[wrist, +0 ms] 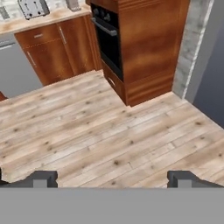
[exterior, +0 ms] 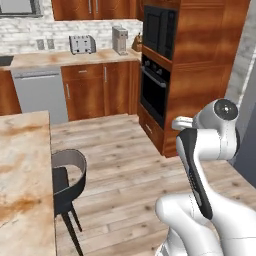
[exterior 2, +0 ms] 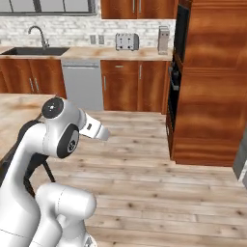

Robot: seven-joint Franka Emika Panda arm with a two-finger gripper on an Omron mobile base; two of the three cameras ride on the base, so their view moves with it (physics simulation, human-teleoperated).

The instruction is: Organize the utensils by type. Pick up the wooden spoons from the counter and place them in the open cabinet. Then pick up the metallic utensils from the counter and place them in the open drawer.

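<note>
Two-finger gripper (wrist: 112,178) with dark tips spread wide apart, nothing between them, above light wood-plank floor (wrist: 109,131); white arm (exterior: 210,150) folded over base; beige orange-marbled stone counter (exterior: 22,170) at left edge of left base view, dark round-backed chair (exterior: 67,180) just beside its edge; no utensils discernible on visible counter part; tall reddish-brown wood cabinet (exterior 2: 212,87) with black built-in oven (exterior: 156,80) ahead; silver toaster (exterior 2: 127,41) on far counter against wall.

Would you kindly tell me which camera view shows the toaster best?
The left base view: the toaster sits whole on the counter, slots visible. The right base view shows it smaller and farther off; the hand view crops it at the top edge.
</note>
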